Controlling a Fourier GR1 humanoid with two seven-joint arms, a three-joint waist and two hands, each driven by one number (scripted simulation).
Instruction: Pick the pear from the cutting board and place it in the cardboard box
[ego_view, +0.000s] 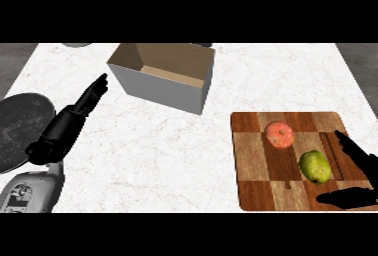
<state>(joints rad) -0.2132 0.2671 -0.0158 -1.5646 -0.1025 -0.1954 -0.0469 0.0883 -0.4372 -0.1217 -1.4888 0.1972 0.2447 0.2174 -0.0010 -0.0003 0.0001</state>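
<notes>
A green pear (314, 166) lies on the wooden cutting board (255, 160) at the right, next to an orange-red fruit (280, 134). My right hand (362, 165) is open around the pear's right side, fingers stretched along the board's right edge and thumb below the pear, apart from it. The open cardboard box (166, 75) stands at the back centre. My left hand (92, 95) rests open left of the box, fingers pointing up.
A dark round pan (18, 130) lies at the left edge beside my left forearm. Bare marble counter (162, 160) stretches between the box and the board.
</notes>
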